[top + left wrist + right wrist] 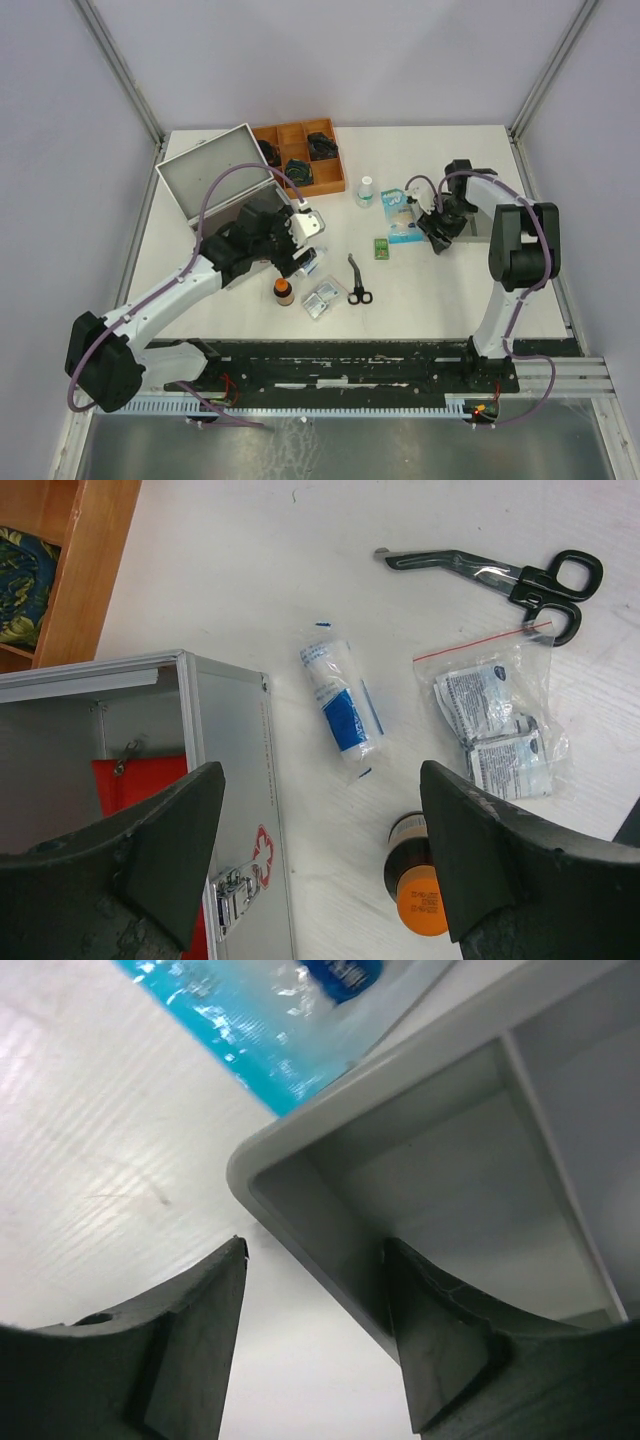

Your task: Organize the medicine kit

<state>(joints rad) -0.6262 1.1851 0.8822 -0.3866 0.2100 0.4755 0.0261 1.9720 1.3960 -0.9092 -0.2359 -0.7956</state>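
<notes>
Medicine kit (215, 172): left on the surface (430, 290), lid up; body mostly hidden under the left arm (170, 295).
Left pincer (320, 810): wide open, empty.
Right pincer (315, 1260): parted astride grey tray (430, 1160) wall; contact unclear.

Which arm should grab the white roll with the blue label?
Left. The left fingers are open right by that white blue-labelled roll, beside the open silver-grey metal case. The right fingers are far off, straddling a shallow grey tray's rim.

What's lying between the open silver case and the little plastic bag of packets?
A white wrapped roll with a blue band, loose between case and bag; the left wrist view shows it.
</notes>
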